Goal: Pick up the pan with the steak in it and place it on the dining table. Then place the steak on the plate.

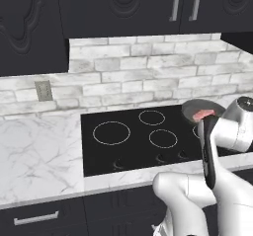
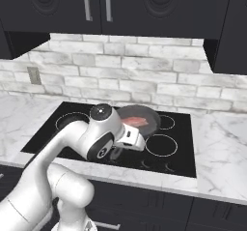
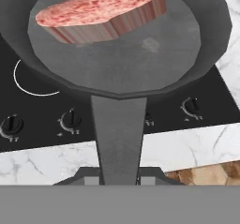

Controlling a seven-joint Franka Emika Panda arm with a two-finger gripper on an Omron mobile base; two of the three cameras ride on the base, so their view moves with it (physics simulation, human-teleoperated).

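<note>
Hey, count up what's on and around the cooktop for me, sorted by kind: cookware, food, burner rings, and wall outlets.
Cookware: 1, the pan, its handle in the gripper
Food: 1, the steak lying in the pan
Burner rings drawn on the cooktop: 4
Wall outlets: 1, the outlet on the brick wall
Total: 7

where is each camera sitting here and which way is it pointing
Left base view: behind the arm to its left, looking forward and down at the cooktop and brick wall; white arm at lower right, holding the pan by the handle.
Right base view: behind to its right, same cooktop; arm rises from lower left.
Hand view: on the hand, looking along the gripper, shut on the pan's handle, over the steak to the cooktop knobs.
Shared: all three show pan, steak and cooktop.
</note>
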